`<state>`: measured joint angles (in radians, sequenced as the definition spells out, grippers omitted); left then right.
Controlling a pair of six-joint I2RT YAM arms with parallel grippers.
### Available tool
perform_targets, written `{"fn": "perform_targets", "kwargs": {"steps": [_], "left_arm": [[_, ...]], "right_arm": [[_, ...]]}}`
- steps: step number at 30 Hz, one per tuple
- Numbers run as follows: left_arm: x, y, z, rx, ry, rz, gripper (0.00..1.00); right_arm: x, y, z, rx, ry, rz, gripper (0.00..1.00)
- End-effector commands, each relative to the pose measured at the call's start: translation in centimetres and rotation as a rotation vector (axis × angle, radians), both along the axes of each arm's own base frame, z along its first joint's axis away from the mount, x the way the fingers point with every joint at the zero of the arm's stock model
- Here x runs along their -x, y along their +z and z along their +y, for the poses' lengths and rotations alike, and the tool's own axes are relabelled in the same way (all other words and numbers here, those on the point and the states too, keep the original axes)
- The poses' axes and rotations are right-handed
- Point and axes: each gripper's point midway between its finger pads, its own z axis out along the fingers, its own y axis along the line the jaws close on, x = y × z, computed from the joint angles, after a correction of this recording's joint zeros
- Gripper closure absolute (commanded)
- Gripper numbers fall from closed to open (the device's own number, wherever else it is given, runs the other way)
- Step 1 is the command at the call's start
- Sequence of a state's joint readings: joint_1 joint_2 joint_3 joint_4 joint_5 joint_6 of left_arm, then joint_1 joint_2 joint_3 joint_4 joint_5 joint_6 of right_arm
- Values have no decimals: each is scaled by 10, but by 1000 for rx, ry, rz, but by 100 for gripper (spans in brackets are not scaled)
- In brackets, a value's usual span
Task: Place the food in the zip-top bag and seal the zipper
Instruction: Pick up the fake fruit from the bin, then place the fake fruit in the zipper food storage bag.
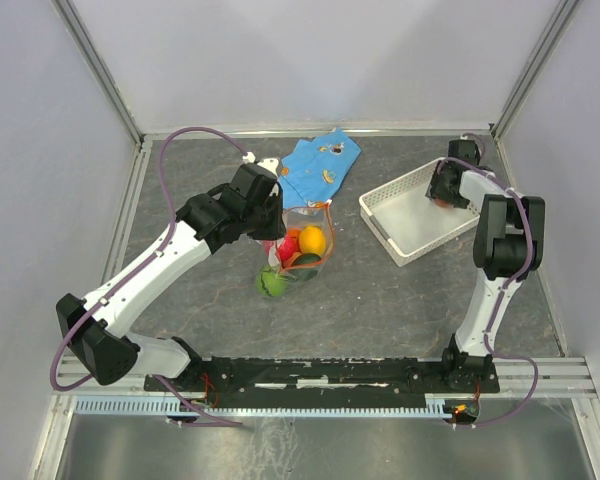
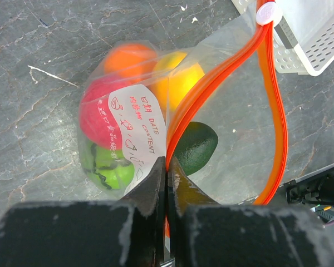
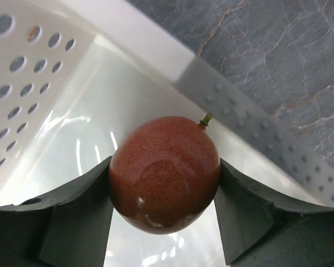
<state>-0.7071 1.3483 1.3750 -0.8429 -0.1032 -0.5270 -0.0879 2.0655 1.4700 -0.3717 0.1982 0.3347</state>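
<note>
Dark fingers (image 3: 72, 222) fill the bottom of the right wrist view, with a reddish-brown fruit (image 3: 164, 167) wedged between them, so that's the piece in play right now.

Progress-wise I'd say the loading is mostly done. The zip-top bag (image 2: 234, 128) sits in the middle of the counter (image 1: 400, 310), just in front of the blue cloth (image 1: 320, 165) and well apart from the white basket (image 1: 420, 215). Through the plastic I can make out an orange piece (image 2: 131, 58), a yellow one (image 2: 181, 80), a red one (image 2: 97, 119), a green one (image 2: 108, 169) partly behind the white label (image 2: 142, 128), and a dark green one (image 2: 196, 146). From the top view the green one looks like it might be poking past the bag's lower edge, so not 100% sure on that one. What's left, as I read it: the reddish-brown fruit has to get from the basket into the bag, and the sealing hasn't started. The orange-red zipper (image 2: 274, 111) loops wide open, with the white slider (image 2: 268, 12) parked at the far end.

Hands: the right hand (image 3: 164, 189) is closed in on the fruit, pads touching both sides, only as wide as the fruit itself, down inside the basket. Can't tell if the fruit is off the basket floor. The left hand (image 2: 167, 169) is pressed together with basically no gap, pinching the zipper strip at the left side of the bag's mouth, which looks like it's propping the mouth open.
</note>
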Motion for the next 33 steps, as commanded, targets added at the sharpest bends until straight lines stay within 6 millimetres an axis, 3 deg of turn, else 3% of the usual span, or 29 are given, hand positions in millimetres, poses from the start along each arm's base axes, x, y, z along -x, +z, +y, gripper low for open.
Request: {"fn": "perform_targets", "kwargs": {"steps": [1, 10, 15, 26, 30, 33], "left_arm": [[-6, 18, -3, 23, -11, -55, 97], [-9, 17, -5, 4, -27, -45, 97], [-11, 17, -3, -6, -19, -54, 97], [-10, 20, -3, 9, -17, -66, 97], [-11, 20, -6, 17, -21, -62, 97], [-11, 22, -7, 26, -23, -63, 97]], "right_arm": [[-7, 54, 9, -10, 42, -150, 46], [26, 107, 68, -46, 189, -225, 48], [54, 144, 125, -106, 325, -281, 48], [139, 233, 257, -291, 623, -448, 48], [167, 252, 298, -361, 737, -481, 47], [186, 254, 332, -424, 833, -493, 46]]}}
